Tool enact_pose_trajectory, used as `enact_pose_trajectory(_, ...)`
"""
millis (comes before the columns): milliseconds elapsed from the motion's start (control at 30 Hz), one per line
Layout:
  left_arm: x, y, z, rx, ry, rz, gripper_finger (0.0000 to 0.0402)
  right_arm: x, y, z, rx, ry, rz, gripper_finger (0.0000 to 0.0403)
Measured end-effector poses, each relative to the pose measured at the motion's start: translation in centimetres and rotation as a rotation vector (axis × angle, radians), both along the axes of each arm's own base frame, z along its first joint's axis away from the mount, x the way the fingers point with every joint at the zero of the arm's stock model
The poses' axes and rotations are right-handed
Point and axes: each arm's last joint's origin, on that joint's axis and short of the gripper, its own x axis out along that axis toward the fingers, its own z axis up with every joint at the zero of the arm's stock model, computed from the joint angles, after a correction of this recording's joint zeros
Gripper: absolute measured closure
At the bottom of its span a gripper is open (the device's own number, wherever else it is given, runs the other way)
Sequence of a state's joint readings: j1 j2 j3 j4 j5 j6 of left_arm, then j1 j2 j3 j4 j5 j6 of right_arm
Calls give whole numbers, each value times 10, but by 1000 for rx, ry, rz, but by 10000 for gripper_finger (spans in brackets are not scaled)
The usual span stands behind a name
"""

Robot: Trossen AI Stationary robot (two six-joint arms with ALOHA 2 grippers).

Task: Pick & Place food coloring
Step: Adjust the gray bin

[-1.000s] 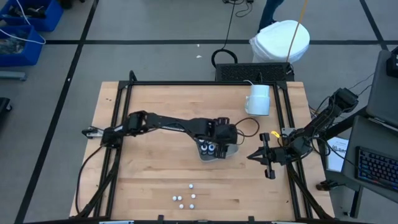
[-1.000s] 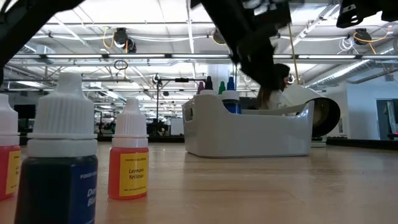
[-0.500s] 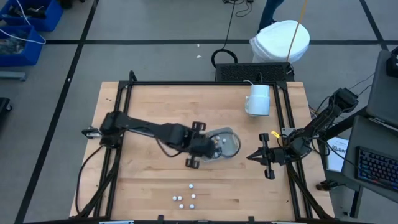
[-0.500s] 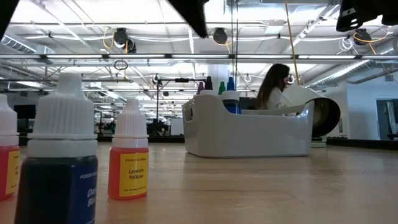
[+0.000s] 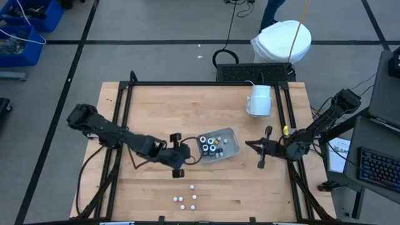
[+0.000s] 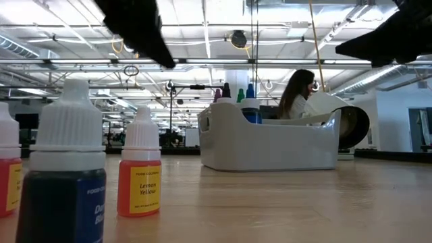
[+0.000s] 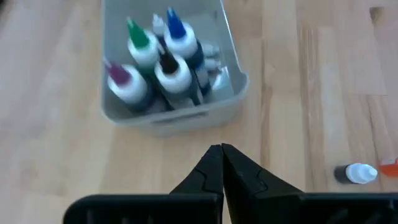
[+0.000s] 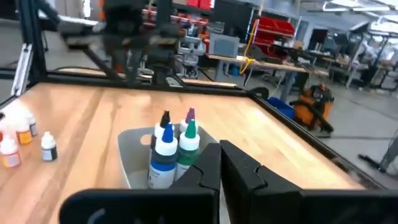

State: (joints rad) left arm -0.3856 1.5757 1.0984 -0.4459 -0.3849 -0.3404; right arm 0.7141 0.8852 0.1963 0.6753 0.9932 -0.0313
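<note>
Several tiny white-capped food coloring bottles (image 5: 187,197) stand on their bases near the table's front edge. The low view shows a blue one (image 6: 64,172), a yellow one (image 6: 140,172) and a red one (image 6: 5,172) up close. A grey tray (image 5: 232,149) at mid-table holds upright bottles (image 7: 163,61) with green, blue, purple and black tips. My left gripper (image 5: 189,153) is shut and empty, just left of the tray, its tips (image 7: 221,149) pointing at it. My right gripper (image 5: 248,144) is shut and empty, just right of the tray (image 8: 134,146).
A large white mug (image 5: 259,100) stands at the table's far right. A black frame (image 5: 187,84) runs along the table's far edge and down both sides. Two loose bottles show beside my left gripper in the left wrist view. Bare wood lies between tray and front bottles.
My left gripper has drawn back from above the tray toward the table's left and a little toward the near edge, rolling as it went; the bottles in the tray now show uncovered. My right gripper has turned at the wrist and shifted a little, coming lower.
</note>
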Motion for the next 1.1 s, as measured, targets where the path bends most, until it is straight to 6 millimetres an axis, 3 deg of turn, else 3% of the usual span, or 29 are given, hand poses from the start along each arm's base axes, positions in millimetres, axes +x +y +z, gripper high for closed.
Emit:
enact_pose_trajectory(133, -5, -2, -29, -33, -22, 67, 398, 2, -5, -6, 65, 18, -44, 403)
enact_pose_trajectory(267, -7, 1, -45, -51, -31, 131, 394, 4, -13, -19, 183, 63, -120, 403)
enact_pose_trajectory(700, 2, 25, -47, -122, -70, 279, 398, 11, -30, -59, 387, 197, -323, 403)
enact_pose_trajectory(1100, 7, 42, -47, -130, -63, 312, 394, 27, -34, -59, 425, 210, -241, 403)
